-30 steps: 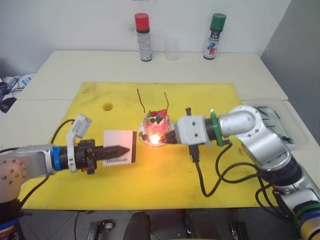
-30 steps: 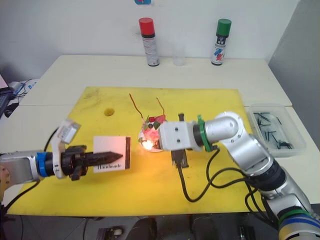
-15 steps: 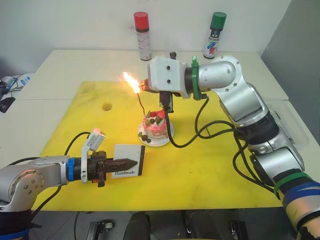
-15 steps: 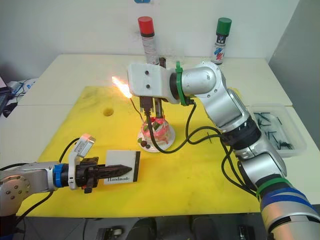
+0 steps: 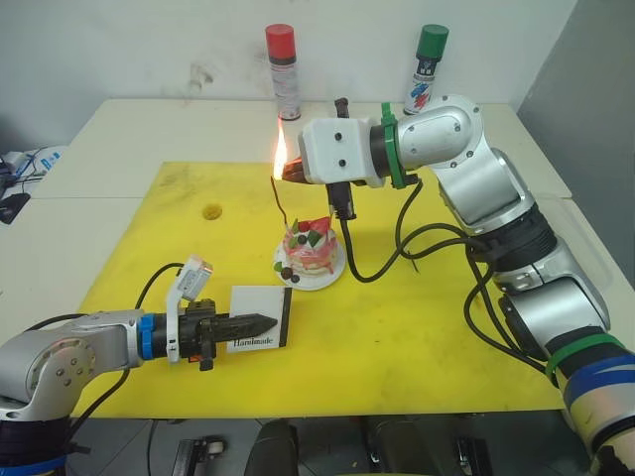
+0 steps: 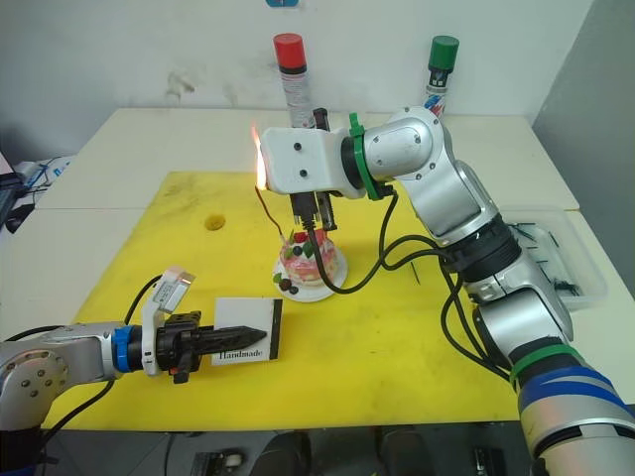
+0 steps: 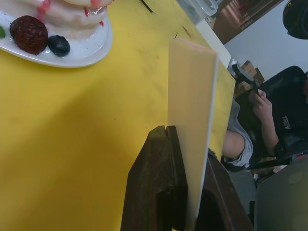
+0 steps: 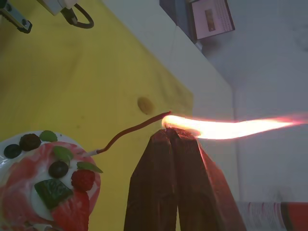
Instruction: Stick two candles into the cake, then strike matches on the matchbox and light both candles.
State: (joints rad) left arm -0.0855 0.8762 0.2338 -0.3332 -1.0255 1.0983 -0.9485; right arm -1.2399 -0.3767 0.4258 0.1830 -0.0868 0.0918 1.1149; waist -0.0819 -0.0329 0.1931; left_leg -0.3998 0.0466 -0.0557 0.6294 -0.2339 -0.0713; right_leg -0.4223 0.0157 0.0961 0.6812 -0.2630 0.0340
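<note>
Fingers of the right gripper [image 8: 175, 137] press together on a burning match, its flame [image 5: 280, 157] at a candle [image 5: 281, 203] tip above the cake [image 5: 310, 250] mid-mat. Left fingers [image 5: 260, 320] pinch the upright matchbox [image 5: 260, 330] over the yellow mat, just front-left of the cake.

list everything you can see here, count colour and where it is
candles: two, red-brown, stuck upright in the cake; a flame burns at the tip of the left one
cake: one, pink and white, on a white plate mid-mat
matchbox: one, white with a dark strip, front left of the mat, held on edge
mat: one, yellow, on the pale table
spray cans: two, red-capped and green-capped, at the table's back edge
clear tray: one, with dark sticks, to the right of the mat
person: one, dark top, seated off the table
left gripper: black, shut on the matchbox
right gripper: black, shut, at the flame
</note>
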